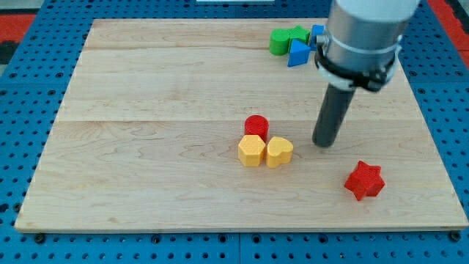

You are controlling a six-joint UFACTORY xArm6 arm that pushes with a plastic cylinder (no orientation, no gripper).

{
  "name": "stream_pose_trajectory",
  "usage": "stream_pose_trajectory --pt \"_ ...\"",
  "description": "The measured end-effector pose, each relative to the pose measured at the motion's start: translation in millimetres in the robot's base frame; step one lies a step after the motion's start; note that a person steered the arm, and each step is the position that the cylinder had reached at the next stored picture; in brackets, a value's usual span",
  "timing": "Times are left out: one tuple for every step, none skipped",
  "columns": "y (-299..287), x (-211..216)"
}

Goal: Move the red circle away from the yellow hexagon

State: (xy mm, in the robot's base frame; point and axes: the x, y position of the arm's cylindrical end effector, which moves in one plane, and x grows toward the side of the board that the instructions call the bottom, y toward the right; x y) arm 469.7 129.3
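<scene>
The red circle (256, 125) sits near the board's middle, touching the top of the yellow hexagon (251, 151). A yellow heart (279, 152) lies against the hexagon's right side. My tip (323, 144) rests on the board to the right of these blocks, well apart from the red circle and a short gap from the yellow heart.
A red star (364, 180) lies at the lower right of the wooden board (146, 147). At the top right two green blocks (287, 39) and blue blocks (299, 53) cluster together, partly hidden behind the arm (363, 37).
</scene>
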Motion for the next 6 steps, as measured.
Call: stream_pose_trajectory --pt "-55 -14" --pt "-124 -5" --pt "-125 2" --pt "-148 8" --pt "-131 12" --pt "-76 12"
